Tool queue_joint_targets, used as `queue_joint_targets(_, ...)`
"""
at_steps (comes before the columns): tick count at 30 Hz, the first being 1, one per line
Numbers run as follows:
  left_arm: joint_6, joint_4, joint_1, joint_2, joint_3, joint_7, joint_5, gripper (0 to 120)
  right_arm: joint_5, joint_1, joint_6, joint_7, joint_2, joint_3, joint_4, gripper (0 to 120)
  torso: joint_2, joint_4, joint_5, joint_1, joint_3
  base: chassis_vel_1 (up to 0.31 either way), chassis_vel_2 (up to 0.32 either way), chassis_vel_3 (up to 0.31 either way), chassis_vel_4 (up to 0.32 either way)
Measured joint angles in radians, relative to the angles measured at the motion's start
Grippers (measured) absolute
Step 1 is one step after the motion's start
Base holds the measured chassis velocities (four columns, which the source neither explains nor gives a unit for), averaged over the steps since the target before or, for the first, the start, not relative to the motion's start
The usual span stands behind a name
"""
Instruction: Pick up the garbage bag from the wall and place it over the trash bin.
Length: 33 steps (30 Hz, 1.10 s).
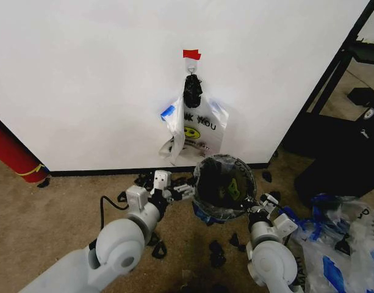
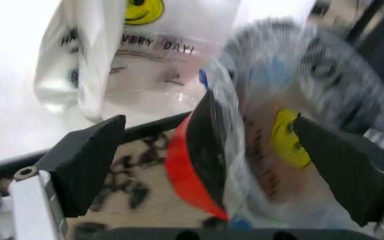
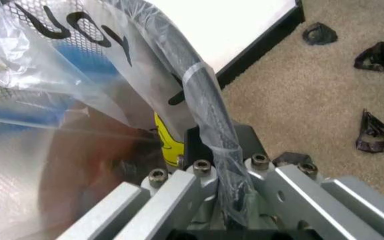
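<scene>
Head view: white wall [image 1: 83,79] with black baseboard; from its hook under a red tape piece [image 1: 191,54] hangs a garbage bag [image 1: 196,129], its long axis vertical, directly above and behind the trash bin [image 1: 224,186]. That bin, standing on the carpet between both arms, already wears a translucent liner [image 1: 232,165] draped over its rim. Left hand [image 1: 182,191] sits at the bin's left edge; in the left wrist view its two dark pads [image 2: 88,160] stand wide apart, straddling the red wall and black rim [image 2: 205,145] without pinching them. Right hand [image 3: 209,172] is clamped on the opposite rim through the liner plastic. Judged from this, the hanging bag lies up and forward from both hands, nearer the free left one.
</scene>
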Motion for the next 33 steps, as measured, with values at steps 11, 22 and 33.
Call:
queue_joint_targets(11, 0.116, 0.068, -0.125, -0.025, 0.197, 0.01, 0.266, 100, -0.054, -0.003, 0.002, -0.001, 0.003, -0.001, -0.003, 0, 0.0, -0.0002, 0.0003, 0.0, 0.0, 0.0, 0.0, 0.0, 0.0)
queue_joint_targets(22, 0.196, 0.14, -0.161, -0.067, 0.228, -0.015, 0.373, 100, -0.069, -0.002, 0.006, -0.004, 0.004, -0.002, -0.009, 0, 0.0, 0.0, 0.0003, 0.0, 0.0, 0.0, 0.0, 0.0, 0.0)
queue_joint_targets(33, 0.227, 0.158, -0.174, -0.079, 0.23, -0.03, 0.375, 98, -0.08, 0.0, 0.01, -0.01, 0.009, -0.006, -0.012, 0, 0.0, 0.0, 0.0003, 0.0, 0.0, 0.0, 0.0, 0.0, 0.0)
